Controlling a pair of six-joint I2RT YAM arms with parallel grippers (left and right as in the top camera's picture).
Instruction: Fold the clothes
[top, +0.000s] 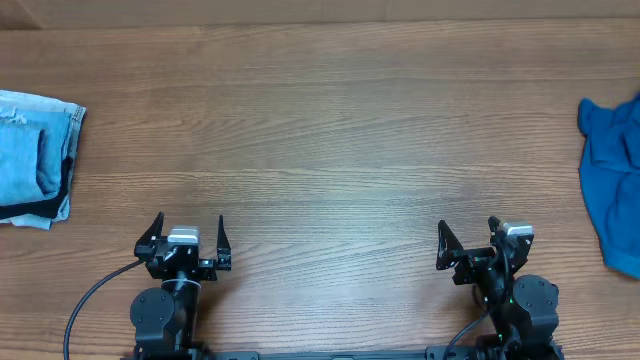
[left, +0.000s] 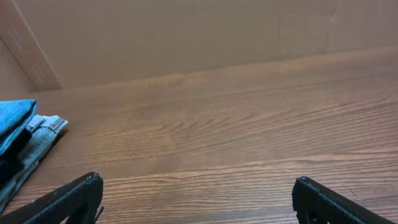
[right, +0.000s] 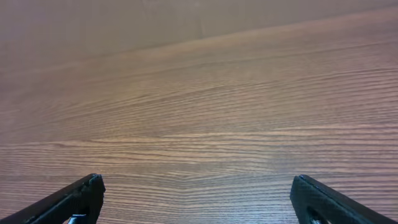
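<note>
Denim stack (top: 35, 160), folded, lies well left of the left fingers (top: 157, 232) and ahead of them, at the tabletop (top: 330, 120) edge. Light-blue jeans on top, faded, soft, squared into a thick slab; dark navy layer shows along its right and near edges. Left wrist view has the same stack far left of its fingers. Left fingers spread wide, nothing between. Bare wood-grain tabletop, matte brown, runs between and ahead of both pairs. Right fingers (top: 442, 240) also spread wide, empty; right wrist view shows only wood ahead. Brighter blue garment (top: 612, 180) sits well right of the right fingers and ahead of them: crumpled, wrinkled, irregular outline, partly cut off by the frame edge.

Judged step: between folds. The stack looks done, the blue piece is not yet folded. Next move likely calls for the right arm to reach right and forward, pinch a fabric edge and drag it toward centre to flatten. Limp cloth may bunch.
</note>
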